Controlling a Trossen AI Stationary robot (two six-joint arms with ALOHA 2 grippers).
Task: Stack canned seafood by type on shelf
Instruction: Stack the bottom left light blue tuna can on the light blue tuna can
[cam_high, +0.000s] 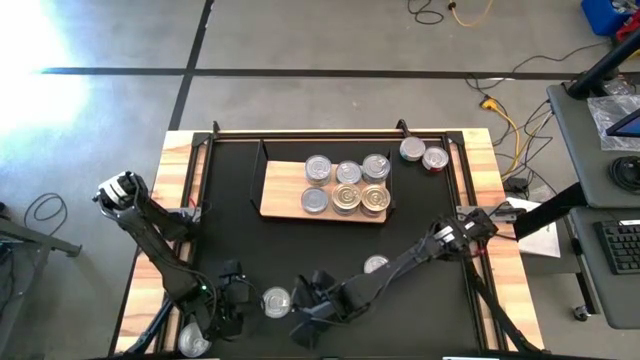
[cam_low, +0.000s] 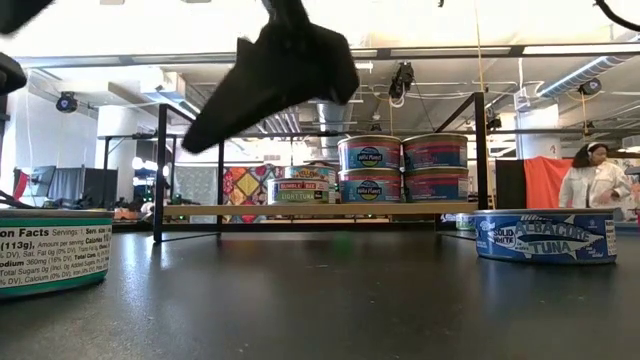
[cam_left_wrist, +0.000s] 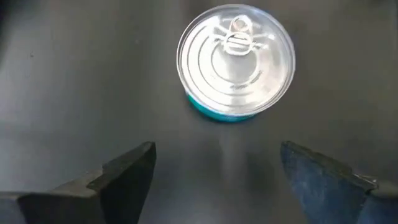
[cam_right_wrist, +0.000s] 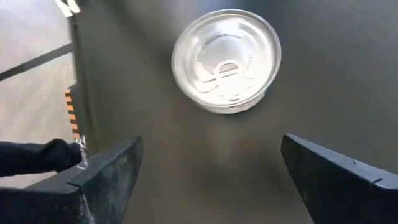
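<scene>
The shelf is a light-wood board at the middle far part of the black mat, with several tins of canned seafood on it; in the low view some are stacked two high. A teal-sided tin with a silver top stands on the mat near the front edge. My left gripper is open just left of that tin. My right gripper is open just right of it, with a silver tin top ahead of its fingers. Neither touches a tin.
A blue tuna tin stands on the mat right of centre. Two tins sit beyond the shelf's far right corner. One more tin lies at the near left. A black frame runs along the far edge.
</scene>
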